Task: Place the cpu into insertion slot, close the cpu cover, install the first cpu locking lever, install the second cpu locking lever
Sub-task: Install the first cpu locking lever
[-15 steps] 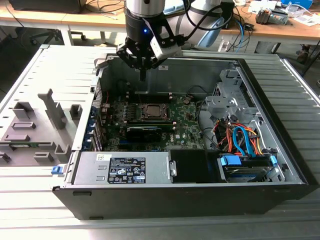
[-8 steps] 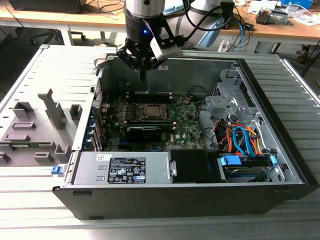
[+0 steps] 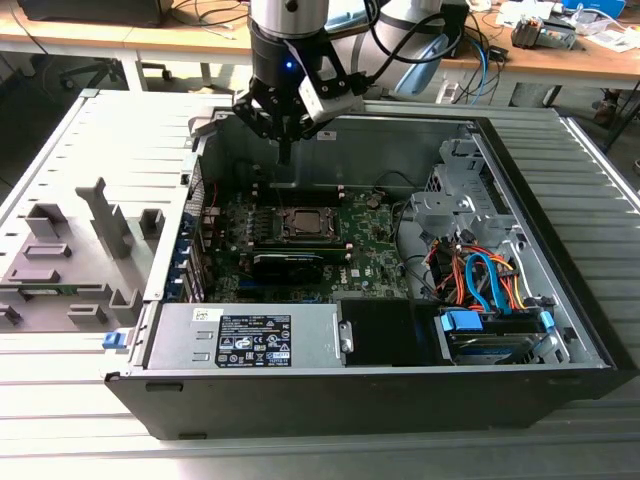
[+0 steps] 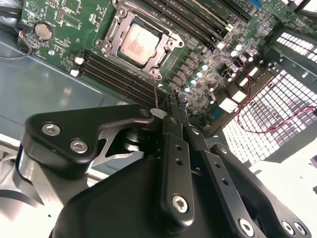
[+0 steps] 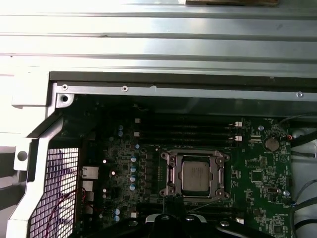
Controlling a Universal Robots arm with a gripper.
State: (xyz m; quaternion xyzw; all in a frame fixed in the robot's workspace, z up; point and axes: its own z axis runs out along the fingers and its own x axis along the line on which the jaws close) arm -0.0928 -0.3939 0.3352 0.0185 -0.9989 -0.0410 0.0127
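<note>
Exterior view: a grey ribbed counter (image 3: 90,130) carries an open computer case (image 3: 350,400), with a cluttered wooden counter (image 3: 560,55) behind. The arm points down into the case, its hand (image 3: 285,152) hanging with fingers pressed together. Below the hand, apart from its tips, the cpu (image 3: 303,222) lies on the green motherboard (image 3: 370,235); the second wrist view shows the cpu cover (image 4: 113,29) framing it

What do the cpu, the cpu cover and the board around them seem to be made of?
The cpu: probably a metal top, with a pale matte silver-grey face. The cpu cover: stamped metal, it seems, a thin grey frame with dull glints. The circuit board: likely laminate, glossy green with tiny soldered parts.
</note>
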